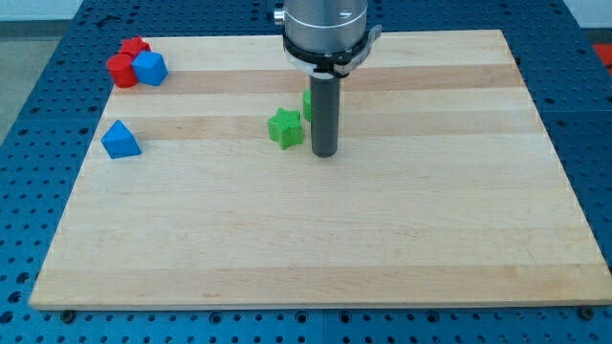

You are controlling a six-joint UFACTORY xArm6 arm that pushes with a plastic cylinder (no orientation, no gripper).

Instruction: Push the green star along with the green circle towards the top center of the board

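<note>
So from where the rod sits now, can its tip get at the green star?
Probably yes. My tip rests just to the view's right of the green star, with only bare board between them. The green circle sits mostly hidden behind the rod, not in that gap.

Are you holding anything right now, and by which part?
Nothing is held. My tip rests on the board beside the green star, on the view's right.

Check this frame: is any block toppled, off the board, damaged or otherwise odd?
Nothing stands out. All blocks sit on the board. The green star lies just left of my tip; the green circle is mostly hidden behind the rod. Red and blue blocks cluster at the top left.
</note>
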